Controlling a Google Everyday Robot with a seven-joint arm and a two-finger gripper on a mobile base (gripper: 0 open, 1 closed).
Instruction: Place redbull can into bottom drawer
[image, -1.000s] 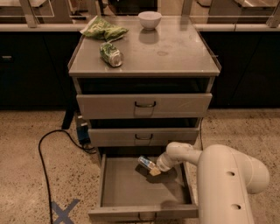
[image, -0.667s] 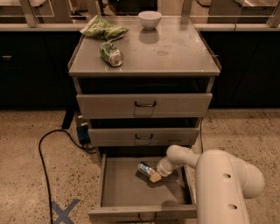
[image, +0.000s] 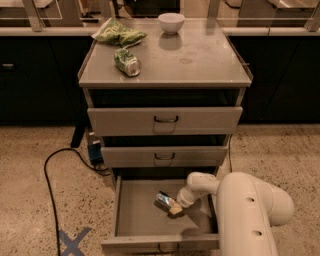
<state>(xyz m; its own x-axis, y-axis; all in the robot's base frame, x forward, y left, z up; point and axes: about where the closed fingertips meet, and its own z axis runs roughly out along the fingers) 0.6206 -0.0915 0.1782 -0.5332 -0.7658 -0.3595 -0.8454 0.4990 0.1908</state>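
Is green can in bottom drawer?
No, the green can lies on the cabinet top; the tool is in the bottom drawer by the redbull can.

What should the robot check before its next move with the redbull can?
1. Bottom drawer pulled open: ok.
2. Redbull can is inside the bottom drawer, not over its edge: ok.
3. Gripper is down in the drawer, right at the can: ok.
4. Can lying flat on the drawer floor: cannot tell; it looks tilted.
5. Middle drawer is pushed in, so the arm's way up is free: ok.
6. Green can lies on the cabinet top, out of the way: ok.
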